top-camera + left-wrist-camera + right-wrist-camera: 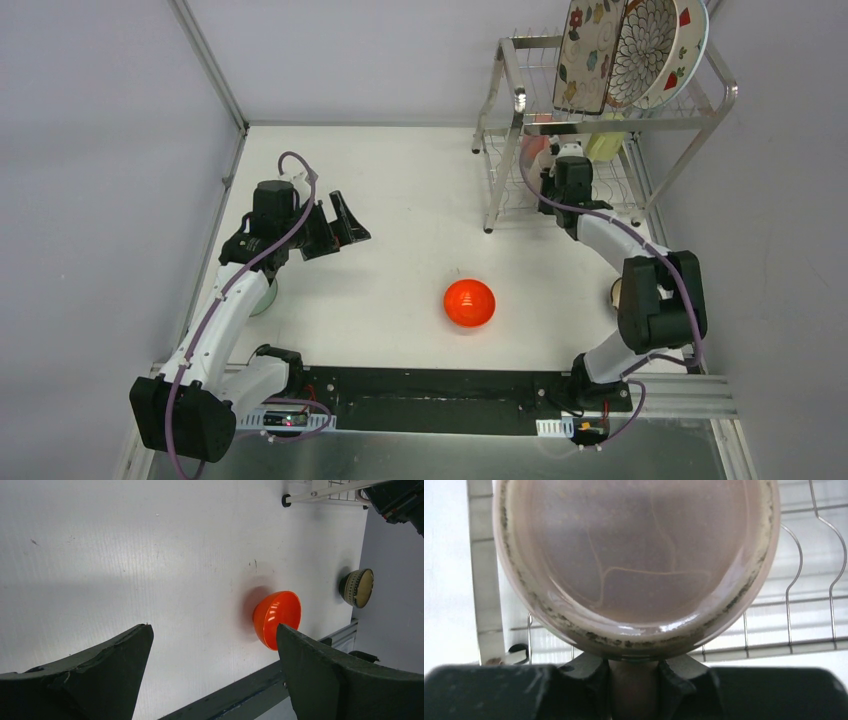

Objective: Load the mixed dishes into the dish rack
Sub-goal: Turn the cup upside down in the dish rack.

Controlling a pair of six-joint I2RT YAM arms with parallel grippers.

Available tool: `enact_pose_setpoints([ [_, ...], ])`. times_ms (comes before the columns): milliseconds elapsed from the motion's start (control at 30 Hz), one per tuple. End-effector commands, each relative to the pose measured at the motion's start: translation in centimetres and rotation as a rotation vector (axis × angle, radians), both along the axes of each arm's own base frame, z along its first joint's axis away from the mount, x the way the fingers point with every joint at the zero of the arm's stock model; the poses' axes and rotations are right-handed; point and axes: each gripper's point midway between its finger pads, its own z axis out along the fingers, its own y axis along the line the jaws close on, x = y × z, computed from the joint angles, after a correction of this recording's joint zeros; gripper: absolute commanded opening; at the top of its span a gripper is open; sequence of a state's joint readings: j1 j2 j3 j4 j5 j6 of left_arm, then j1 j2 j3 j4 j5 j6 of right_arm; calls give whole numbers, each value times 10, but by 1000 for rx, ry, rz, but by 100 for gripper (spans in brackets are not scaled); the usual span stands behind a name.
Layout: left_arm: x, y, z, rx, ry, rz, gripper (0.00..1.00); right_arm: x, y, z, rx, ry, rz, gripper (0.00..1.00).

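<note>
Your right gripper is clamped on the handle of the pink cup. The cup's mouth faces the wrist camera and fills most of that view. It sits at the lower shelf of the dish rack, over the shelf's wavy wires, just inside the rack's front left post.

Just to the right of it on the same shelf is the yellow cup. Directly above, on the slotted upper shelf, three plates stand on edge in a row: the floral rectangle plate, the brown-petal round plate and the strawberry white plate.

On the table, the red-orange bowl lies in the open between the two arms. The dark brown bowl stands upright near the table's right edge, half hidden behind your right arm from above. The pale green bowl is tucked under your left arm.

Your left gripper hangs above the table's left half, fingers spread wide and holding nothing, well apart from the rack.
</note>
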State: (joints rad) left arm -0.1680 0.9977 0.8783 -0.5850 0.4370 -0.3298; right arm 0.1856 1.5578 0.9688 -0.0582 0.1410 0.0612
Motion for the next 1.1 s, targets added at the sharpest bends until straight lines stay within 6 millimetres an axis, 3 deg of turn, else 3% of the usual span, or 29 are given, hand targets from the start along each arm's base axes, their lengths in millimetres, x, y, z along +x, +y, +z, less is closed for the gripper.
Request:
enact_pose_setpoints([
  [0,5,0,21,-16,-64,-11,99,54,8,69,12,-236,37,0],
  [400,3,3,20,-7,-79,6,98,107,22,59,7,-286,93,0],
  [533,3,1,19,-14,-68,-5,98,117,31,46,40,-254,115,0],
  [767,3,1,19,-12,-70,-2,98,114,30,24,63,-198,84,20],
  [1067,4,-3,19,-34,-55,-19,98,87,35,40,97,-197,143,41],
])
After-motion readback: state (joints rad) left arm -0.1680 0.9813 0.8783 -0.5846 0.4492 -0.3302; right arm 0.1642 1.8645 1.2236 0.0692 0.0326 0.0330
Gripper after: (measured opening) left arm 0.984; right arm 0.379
